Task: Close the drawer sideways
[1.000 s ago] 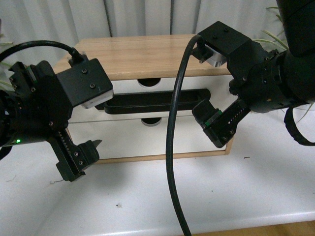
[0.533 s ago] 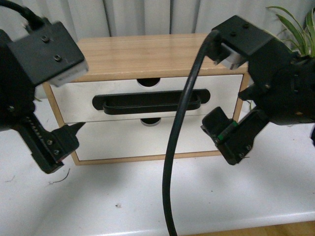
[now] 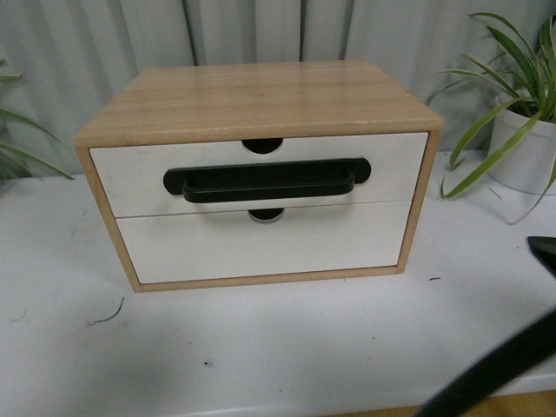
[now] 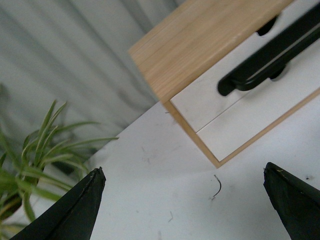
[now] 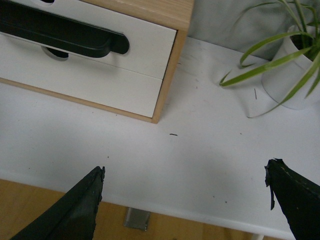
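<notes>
Left gripper [image 4: 183, 171]: jaws wide, empty, near 8 o'clock of the cabinet [image 3: 261, 95] | drawer [image 3: 395, 172]: top slot, dead ahead at 12 o'clock, flush with the lower front [image 3: 261, 245], looks shut, job seemingly done | long axis 9-to-3, handle [image 3: 261, 184] facing 6 | right gripper [image 5: 185, 167]: wide, empty, near 4 o'clock.
</notes>
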